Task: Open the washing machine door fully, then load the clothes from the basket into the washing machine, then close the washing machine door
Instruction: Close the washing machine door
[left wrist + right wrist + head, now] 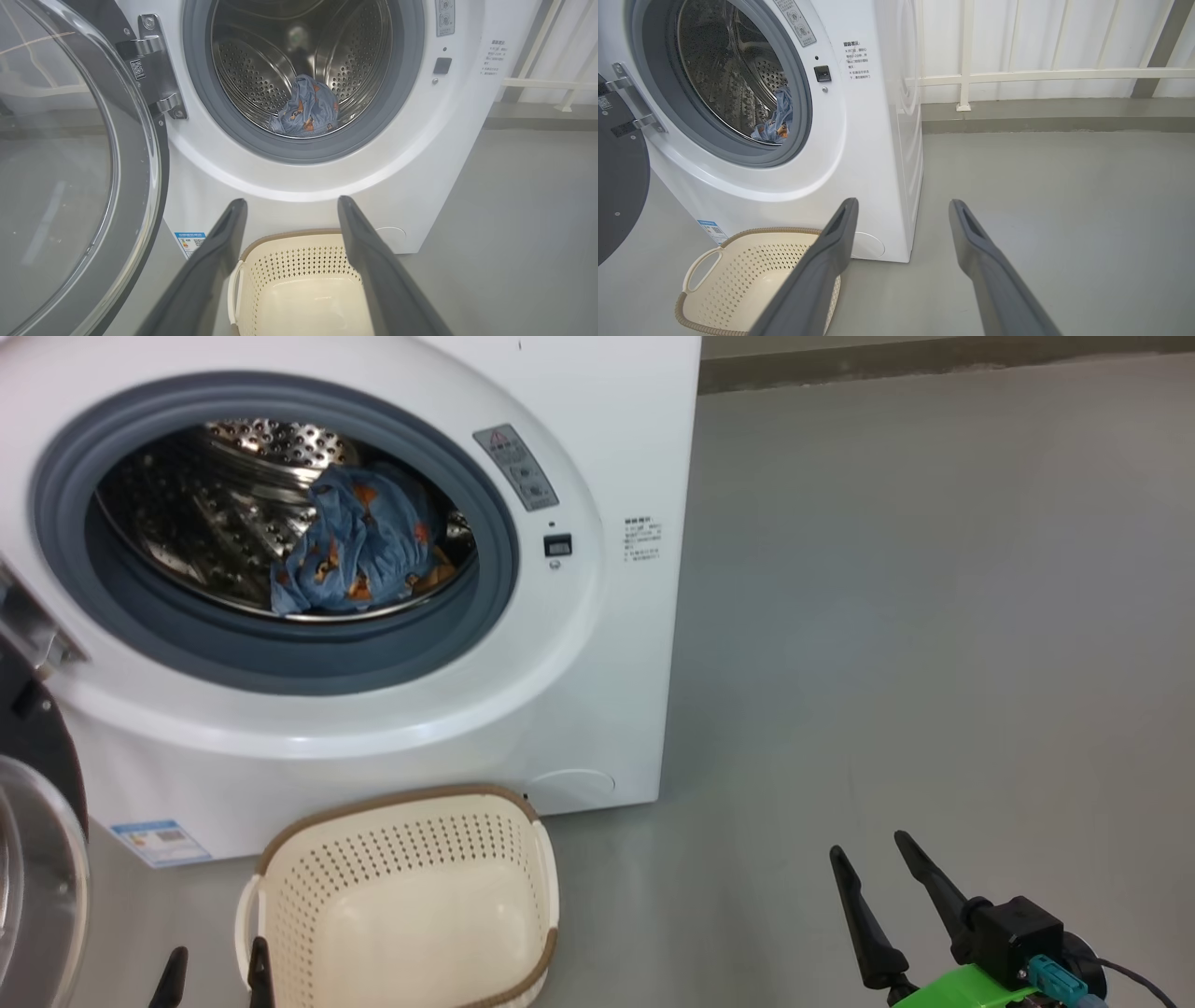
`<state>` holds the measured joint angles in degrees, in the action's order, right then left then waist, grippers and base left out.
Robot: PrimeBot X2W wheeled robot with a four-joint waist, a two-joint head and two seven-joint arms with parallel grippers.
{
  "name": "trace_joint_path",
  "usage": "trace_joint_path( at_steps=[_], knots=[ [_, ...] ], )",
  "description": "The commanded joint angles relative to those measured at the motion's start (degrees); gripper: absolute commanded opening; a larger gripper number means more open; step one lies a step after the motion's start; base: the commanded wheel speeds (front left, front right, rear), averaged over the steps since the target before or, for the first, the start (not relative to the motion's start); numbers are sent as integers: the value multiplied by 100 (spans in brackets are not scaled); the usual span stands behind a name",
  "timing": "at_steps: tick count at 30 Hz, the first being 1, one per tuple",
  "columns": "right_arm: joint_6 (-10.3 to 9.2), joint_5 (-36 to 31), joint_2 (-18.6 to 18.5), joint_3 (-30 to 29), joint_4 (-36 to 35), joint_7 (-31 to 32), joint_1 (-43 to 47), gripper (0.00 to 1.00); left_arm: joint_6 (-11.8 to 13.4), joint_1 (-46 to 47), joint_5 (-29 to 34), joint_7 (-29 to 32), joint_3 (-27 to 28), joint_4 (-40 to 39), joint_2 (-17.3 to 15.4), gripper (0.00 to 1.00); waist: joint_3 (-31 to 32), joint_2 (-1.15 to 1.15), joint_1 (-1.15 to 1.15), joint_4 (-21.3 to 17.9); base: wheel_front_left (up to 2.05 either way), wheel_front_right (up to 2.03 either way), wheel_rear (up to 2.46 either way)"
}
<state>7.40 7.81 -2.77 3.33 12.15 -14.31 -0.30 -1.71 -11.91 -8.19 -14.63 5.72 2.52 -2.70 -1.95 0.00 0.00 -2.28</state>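
Grey floor runs up to a white railing behind the washing machine. To the left of the left gripper the washing machine door stands swung wide open, with its glass bowl turned toward the gripper. The left gripper has its two fingers spread wide and holds nothing. Just ahead of it, below its fingertips, sits the basket, and the basket is empty. Higher up and beyond this gripper, the clothes lie in the drum as a blue bundle with orange prints; I cannot make out a cream piece there. Far to the right of the basket, the right gripper hangs over bare floor, also wide and empty.

I judge that opening and loading are done and only closing the door is left.

A small code sticker is on the hinge and a blue label is low on the machine front. A grey warning label has a red triangle. The printed lines beside it are too small to read.
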Motion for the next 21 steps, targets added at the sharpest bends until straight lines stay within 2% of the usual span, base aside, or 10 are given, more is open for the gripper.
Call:
trace_joint_path(
  at_steps=[1,7,12,21],
  knots=[
    [9,80,-10,151,-113,-69,-126,100,44,182,65,-37,197,-94,-18,100,-4,0,0,-6,-188,188,0],
    [9,88,-10,123,-115,-69,-126,100,23,219,25,-37,198,-79,-18,100,-24,0,0,-4,-211,211,0],
    [9,86,-10,105,-109,-69,-139,100,101,285,78,-37,234,-138,-18,100,-30,0,0,13,-175,175,0],
    [9,88,-10,108,-117,-69,-124,100,28,344,87,-37,171,-160,-18,100,4,0,0,48,-80,80,0]
  ],
)
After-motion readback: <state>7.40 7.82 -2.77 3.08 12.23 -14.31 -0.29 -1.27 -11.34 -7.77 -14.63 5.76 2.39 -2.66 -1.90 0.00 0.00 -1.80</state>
